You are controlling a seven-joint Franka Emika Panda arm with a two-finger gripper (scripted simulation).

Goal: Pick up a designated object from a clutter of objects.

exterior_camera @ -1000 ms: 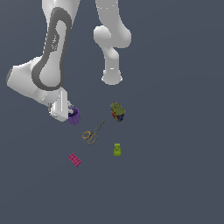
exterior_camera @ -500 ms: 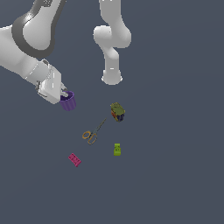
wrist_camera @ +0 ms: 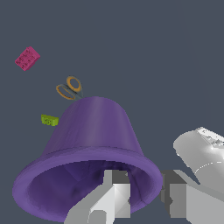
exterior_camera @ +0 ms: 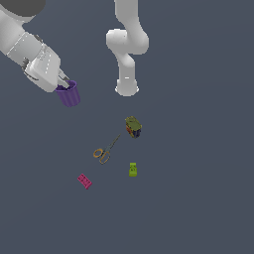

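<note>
Four items sit on the dark floor below while the purple cup hangs in the air at the exterior view's upper left, well apart from the rest of the clutter. The gripper is pinching the cup by its rim: the wrist view shows one finger inside the mouth and the other outside the wall, with the purple rim caught between them.

That is a thin grip on a tilted cup, so the lift wants care now. Judging from the slant, any jerk or quick wrist turn could let the cup pivot around the pinch or slide off the rim. A steady hold and a smooth, slow carry look like the safe play.

Down below, the orange-handled scissors, the multicoloured block, the lime-green block and the pink flat brick lie apart from one another.

Against half a second ago, the cup looks higher again and a touch further toward the exterior view's left, and against a full second ago the change is big: it was then down beside the scissors and the block. The four other pieces have not budged.
</note>
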